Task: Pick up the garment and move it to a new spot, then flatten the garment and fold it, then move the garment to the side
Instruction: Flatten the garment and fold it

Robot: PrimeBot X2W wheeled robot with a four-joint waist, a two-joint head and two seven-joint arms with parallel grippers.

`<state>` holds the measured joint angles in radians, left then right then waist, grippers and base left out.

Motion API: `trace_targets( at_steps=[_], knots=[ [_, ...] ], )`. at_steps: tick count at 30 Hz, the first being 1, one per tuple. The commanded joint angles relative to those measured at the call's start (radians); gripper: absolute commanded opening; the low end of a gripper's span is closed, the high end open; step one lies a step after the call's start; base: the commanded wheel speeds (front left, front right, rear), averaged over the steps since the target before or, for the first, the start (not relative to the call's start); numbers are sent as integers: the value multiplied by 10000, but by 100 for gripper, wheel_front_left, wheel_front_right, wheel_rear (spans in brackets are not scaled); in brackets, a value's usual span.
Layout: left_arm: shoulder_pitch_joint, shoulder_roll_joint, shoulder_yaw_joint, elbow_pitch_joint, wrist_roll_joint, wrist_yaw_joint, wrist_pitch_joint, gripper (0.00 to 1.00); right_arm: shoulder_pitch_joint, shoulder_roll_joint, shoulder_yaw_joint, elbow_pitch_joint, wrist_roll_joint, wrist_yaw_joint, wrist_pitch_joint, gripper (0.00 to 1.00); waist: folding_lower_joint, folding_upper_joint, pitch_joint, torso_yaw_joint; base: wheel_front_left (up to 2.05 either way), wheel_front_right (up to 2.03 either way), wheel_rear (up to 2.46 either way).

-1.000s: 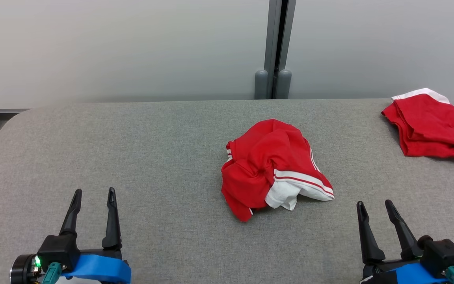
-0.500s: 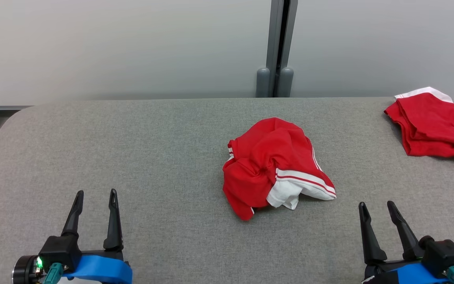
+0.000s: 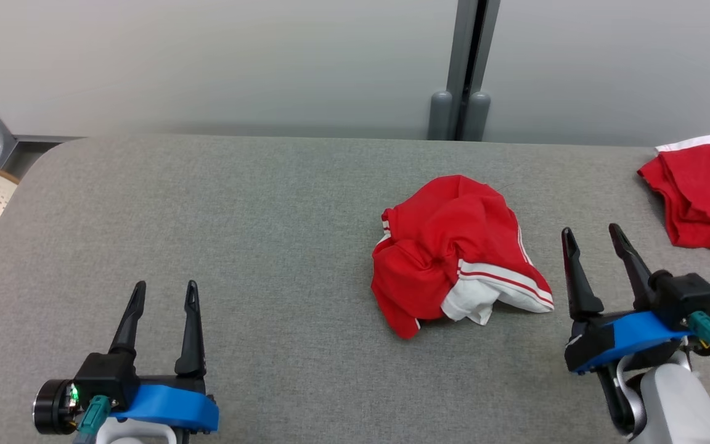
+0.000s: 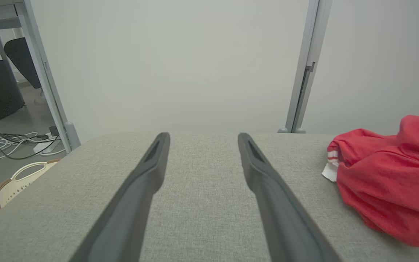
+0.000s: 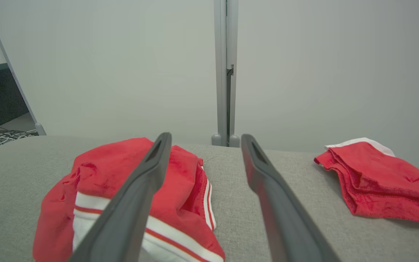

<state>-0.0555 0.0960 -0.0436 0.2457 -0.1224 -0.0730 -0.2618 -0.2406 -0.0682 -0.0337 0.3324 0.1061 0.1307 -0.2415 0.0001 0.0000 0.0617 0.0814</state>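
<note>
Right gripper [image 3: 590, 229] moved forward, now just beside red garment [image 3: 453, 246], fingers apart, holding nothing. Left gripper [image 3: 166, 284] stayed near front edge of worktop [image 3: 238, 216], fingers apart. Garment crumpled mid-worktop, not picked up yet. Grab probably next.

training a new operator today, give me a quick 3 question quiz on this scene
1. True or false: the right hand is gripping the crumpled garment.
2. Where on the grey table does the second red garment lie? A) near left corner B) far right edge C) centre
3. Which is closer to the crumpled garment, the right hand or the left hand?
Key: 1 false, it is open beside the garment, holding nothing. 2 B. 3 the right hand.
</note>
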Motion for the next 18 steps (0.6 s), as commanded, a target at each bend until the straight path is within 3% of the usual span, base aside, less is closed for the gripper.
trace_targets(
  at_steps=[1, 10, 18],
  knots=[
    [-219, -32, -31, 8, 45, -46, -44, 100, -381, -173, -63, 343, -81, 2, 72, 100, -1, 0, 185, 219, 0, 0, 0],
    [-741, -198, -140, 48, 74, -194, -43, 100, -1751, -834, -482, 3159, -177, 2, 31, 100, -1, 0, 872, 1100, 0, 0, 0],
    [-822, -276, -25, 108, 81, -245, -45, 100, -1962, -747, -282, 5301, -78, 2, -117, 100, -1, 0, 1042, 1365, 0, 0, 0]
  ],
)
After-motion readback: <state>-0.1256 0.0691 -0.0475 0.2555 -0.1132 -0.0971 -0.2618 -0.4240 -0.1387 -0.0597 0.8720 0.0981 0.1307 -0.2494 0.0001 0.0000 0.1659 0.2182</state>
